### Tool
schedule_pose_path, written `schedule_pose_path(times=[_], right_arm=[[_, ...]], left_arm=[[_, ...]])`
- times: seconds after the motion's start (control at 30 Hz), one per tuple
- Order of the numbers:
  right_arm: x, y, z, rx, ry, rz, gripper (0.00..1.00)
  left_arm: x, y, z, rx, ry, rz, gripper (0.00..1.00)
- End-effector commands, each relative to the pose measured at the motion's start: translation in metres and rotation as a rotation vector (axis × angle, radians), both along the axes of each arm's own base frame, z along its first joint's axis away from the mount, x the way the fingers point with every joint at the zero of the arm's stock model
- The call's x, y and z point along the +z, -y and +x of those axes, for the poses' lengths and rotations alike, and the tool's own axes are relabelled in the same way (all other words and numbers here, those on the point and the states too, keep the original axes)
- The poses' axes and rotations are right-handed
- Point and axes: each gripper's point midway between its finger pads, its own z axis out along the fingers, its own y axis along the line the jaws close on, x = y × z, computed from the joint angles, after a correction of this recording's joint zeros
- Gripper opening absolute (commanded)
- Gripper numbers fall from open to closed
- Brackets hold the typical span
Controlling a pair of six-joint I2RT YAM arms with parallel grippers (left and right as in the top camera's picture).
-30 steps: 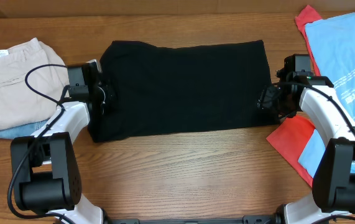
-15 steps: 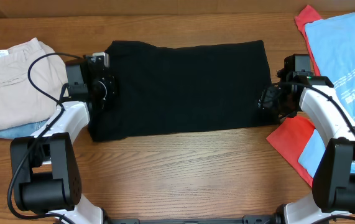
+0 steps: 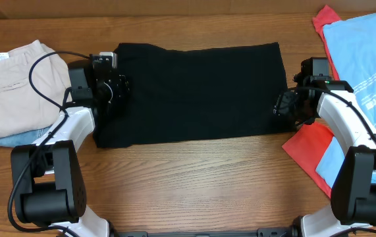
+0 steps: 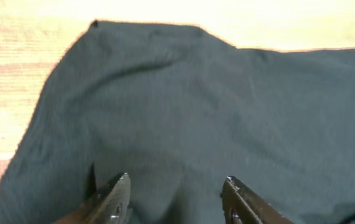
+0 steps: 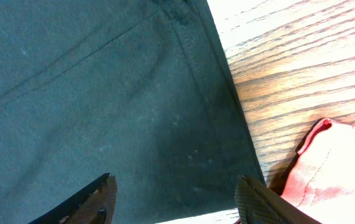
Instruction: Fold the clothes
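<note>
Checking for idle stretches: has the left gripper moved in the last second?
Yes. The left gripper has shifted further onto the black garment, away from the beige clothes.

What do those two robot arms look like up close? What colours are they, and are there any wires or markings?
The left arm and right arm have smooth white curved shells between bulky black rounded joints. A thin black cable loops loose beside the left arm. The left gripper and right gripper are black, each ending in two dark flat fingers. No markings show.
</note>
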Motion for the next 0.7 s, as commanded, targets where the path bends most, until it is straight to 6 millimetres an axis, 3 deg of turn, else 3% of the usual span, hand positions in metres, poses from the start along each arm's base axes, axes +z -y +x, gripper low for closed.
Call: schedule_pose_path(times=[0.0,0.13,0.23,0.37,0.5,0.67], right_arm=[[0.001,0.004,0.002,-0.006,0.007,-0.010,0.65],[0.001,0.004,0.002,-0.006,0.006,-0.010,0.65],[0.001,0.004,0.002,-0.006,0.006,-0.010,0.65],[0.001,0.004,0.002,-0.006,0.006,-0.010,0.66],[0.001,0.004,0.002,-0.006,0.006,-0.010,0.66],[0.001,0.005,0.002,-0.005,0.007,-0.011,0.66]], left_arm=[[0.017,-0.005,0.005,0.014,0.031,0.039,0.53],[0.019,0.010,-0.012,-0.044,-0.024,-0.033,0.51],[0.012,0.015,-0.038,-0.048,-0.144,-0.065,0.47],[-0.014,0.006,-0.081,0.031,-0.371,-0.043,0.37],[-0.033,-0.007,-0.112,0.087,-0.521,0.023,0.16],[-0.047,-0.039,-0.124,0.249,-0.573,0.155,0.15]])
